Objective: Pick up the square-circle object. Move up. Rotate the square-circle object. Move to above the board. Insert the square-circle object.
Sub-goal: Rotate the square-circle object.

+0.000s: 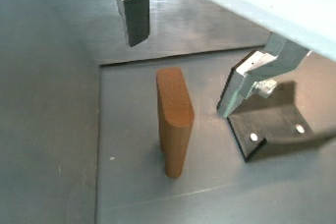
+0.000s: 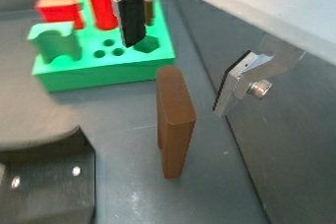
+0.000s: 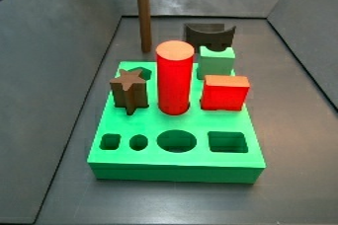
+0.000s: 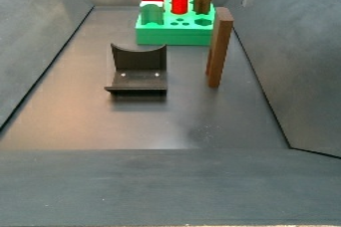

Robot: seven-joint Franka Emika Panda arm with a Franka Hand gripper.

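The square-circle object (image 1: 174, 120) is a medium-brown slat standing upright on the dark floor, a short way in front of the board (image 3: 172, 166). It shows in both wrist views (image 2: 175, 130) and in both side views (image 3: 144, 20) (image 4: 218, 47). The board (image 2: 79, 76) (image 4: 168, 38) is a thick bright green slab with square and round holes. My gripper (image 1: 191, 53) (image 2: 187, 49) hangs open above the slat. One finger (image 1: 136, 17) stands on either side of its top, well apart from it. Nothing is between the pads.
On the board stand a red cylinder (image 3: 175, 78), a red cube (image 3: 224, 93), a small green cube (image 3: 216, 63) and a dark brown star block (image 3: 128, 88). The fixture (image 4: 136, 70) (image 1: 278, 125) stands beside the slat. Grey walls (image 4: 40, 32) enclose the floor.
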